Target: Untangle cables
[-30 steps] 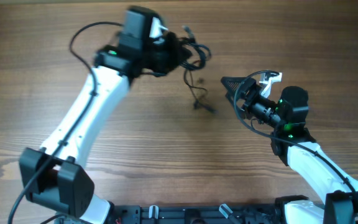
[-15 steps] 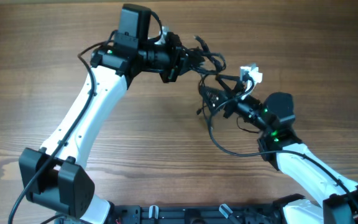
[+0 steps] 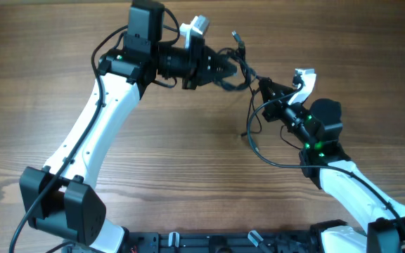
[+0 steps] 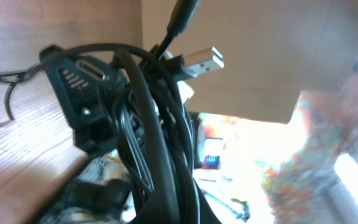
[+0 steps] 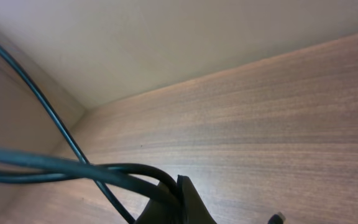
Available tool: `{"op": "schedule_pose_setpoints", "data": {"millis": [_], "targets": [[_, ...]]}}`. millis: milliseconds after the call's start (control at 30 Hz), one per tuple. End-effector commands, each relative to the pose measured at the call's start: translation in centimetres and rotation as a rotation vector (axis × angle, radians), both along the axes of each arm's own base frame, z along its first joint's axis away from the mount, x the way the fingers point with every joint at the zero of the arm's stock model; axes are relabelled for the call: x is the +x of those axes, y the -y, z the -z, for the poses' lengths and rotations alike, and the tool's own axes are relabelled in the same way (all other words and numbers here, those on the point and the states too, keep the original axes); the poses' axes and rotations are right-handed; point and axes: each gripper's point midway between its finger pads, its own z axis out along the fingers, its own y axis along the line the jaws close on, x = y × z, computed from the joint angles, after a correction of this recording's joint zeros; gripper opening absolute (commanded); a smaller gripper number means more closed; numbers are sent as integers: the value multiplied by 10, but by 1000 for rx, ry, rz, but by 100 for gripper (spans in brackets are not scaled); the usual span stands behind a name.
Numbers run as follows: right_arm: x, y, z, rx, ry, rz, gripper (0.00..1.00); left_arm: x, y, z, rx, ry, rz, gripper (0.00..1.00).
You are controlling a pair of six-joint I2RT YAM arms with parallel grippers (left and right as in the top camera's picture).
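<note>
We found the cables (image 3: 234, 65) bunched as a knotted bundle, held clear above the worktop (image 3: 188, 161) by the left gripper (image 3: 220, 69), which was pressed together on them. A USB plug (image 4: 202, 60) jutted from the knot. The right gripper (image 3: 264, 87) was just beside the bundle, pinching one cord (image 5: 73, 168) that ran taut from it. In our judgement, the step called for drawing that cord away slowly along its own line while the bundle was held steady. If the knot tightened, the pull ought to be eased and the cord regripped nearer the tangle.
</note>
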Motion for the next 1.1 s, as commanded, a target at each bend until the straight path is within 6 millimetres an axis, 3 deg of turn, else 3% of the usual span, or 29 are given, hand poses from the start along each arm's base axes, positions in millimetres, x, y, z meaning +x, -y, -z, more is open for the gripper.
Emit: {"op": "schedule_pose_setpoints", "data": {"millis": [0,33,67,100,200,333,367,433,600,667,733,767,800,833,933,1000,1067], "targets": [[5,22,8,7,-34,51,4,-20,-7,-5,-49,320,128,4],[7,30,9,39,-55,76,15,-26,-9,1,-41,359,151,4],[6,32,8,68,-68,68,45,-28,-10,6,-23,384,158,4],[3,30,7,82,-72,34,68,-26,-11,17,36,409,151,4],[-16,13,-4,130,-57,-174,99,-16,-11,43,201,449,112,4],[-75,-22,-46,118,158,-638,100,-24,-2,45,206,527,165,4],[-79,-23,-48,112,177,-659,100,-28,3,45,202,533,181,4],[-75,-22,-48,111,178,-640,99,-37,8,47,198,543,217,4],[-73,-21,-47,113,169,-622,66,-69,31,48,167,532,319,4],[-72,-21,-45,118,155,-619,58,-81,37,42,112,540,359,4],[-71,-20,-42,125,132,-608,33,-88,39,36,69,539,383,4],[-69,-19,-41,136,115,-593,9,-87,38,38,79,536,381,4],[-64,-17,-40,159,87,-558,4,-83,35,41,101,537,369,4],[-57,-13,-40,193,47,-508,4,-79,32,44,121,540,356,9],[-25,9,-26,484,-257,-213,4,-49,12,58,253,491,240,71],[-20,15,-14,662,-448,-110,4,-27,-2,70,370,394,114,90],[-21,14,-13,715,-498,-94,4,-4,-13,83,507,262,-68,93]]}}
